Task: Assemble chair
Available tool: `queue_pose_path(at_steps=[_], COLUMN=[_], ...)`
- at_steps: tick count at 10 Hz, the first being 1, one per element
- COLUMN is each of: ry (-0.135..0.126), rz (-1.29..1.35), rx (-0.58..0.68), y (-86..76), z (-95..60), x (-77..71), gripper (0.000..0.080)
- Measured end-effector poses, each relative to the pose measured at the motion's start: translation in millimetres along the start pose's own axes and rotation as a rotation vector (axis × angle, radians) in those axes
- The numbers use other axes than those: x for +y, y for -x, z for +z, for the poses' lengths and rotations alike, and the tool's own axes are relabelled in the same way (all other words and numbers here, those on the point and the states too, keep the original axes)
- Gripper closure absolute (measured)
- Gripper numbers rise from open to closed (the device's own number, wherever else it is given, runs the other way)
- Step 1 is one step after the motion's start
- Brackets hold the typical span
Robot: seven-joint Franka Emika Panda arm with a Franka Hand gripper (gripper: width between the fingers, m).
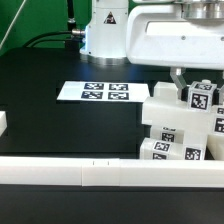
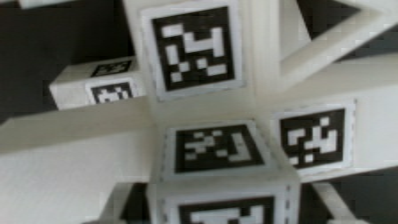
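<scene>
Exterior view first: the gripper point(image 1: 196, 88) has its fingers down at the top of the chair point(image 1: 178, 125), which sits as a cluster of white tagged blocks at the exterior view's right, pushed up against the long white border rail point(image 1: 70, 172) running along the front. A tagged part stands upright right between the fingers, so the thing to be worked is directly under the hand, not off to either side. Its long axis looks roughly vertical from here. The marker board point(image 1: 104, 92) lies flat on the black table point(image 1: 50, 125), well apart from the hand towards the exterior view's left (not involved at all).

Are the jaws actually clamped? They stand partly apart with that tagged piece between them, but I can't tell from this angle whether the pads are pressing on it or just straddling it.

Wrist view: super close, mostly tags. A tall tagged post point(image 2: 196, 50) runs lengthwise through the middle of the picture, with more tagged blocks point(image 2: 267, 140) of the chair packed just beside it. The fingertips themselves show at the bottom, one on each side of the post, but contact stays unconfirmed. My guess is that the next move runs straight along that upright axis.
</scene>
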State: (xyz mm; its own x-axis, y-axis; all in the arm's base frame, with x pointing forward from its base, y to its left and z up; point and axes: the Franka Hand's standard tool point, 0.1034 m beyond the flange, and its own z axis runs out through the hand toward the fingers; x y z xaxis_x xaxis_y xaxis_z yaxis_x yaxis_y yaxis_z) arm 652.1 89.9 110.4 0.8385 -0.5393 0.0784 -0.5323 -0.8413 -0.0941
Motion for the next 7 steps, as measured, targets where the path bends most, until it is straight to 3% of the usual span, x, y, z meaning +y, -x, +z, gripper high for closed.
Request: queue_pose_path(at_steps=[1, 2, 3, 4, 5, 7], ry=[0.0, 0.0, -0.002, -0.006, -0.015, -0.03], rz=[0.008, -0.013, -0.056, -0.112, -0.21, -0.342], rx=[0.0, 0.001, 0.002, 0.006, 0.013, 0.026], y=[0.2, -0.1, -1.0, -1.7, -1.9, -1.7], z=[0.4, -0.2, -2.8, -6.2, -13.1, -29.3], x=[0.0, -0.5, -2.6, -3.9, -7.8, -8.9], gripper=[0.0442, 0.0442, 0.0258, 0.0258, 0.0169, 0.0156])
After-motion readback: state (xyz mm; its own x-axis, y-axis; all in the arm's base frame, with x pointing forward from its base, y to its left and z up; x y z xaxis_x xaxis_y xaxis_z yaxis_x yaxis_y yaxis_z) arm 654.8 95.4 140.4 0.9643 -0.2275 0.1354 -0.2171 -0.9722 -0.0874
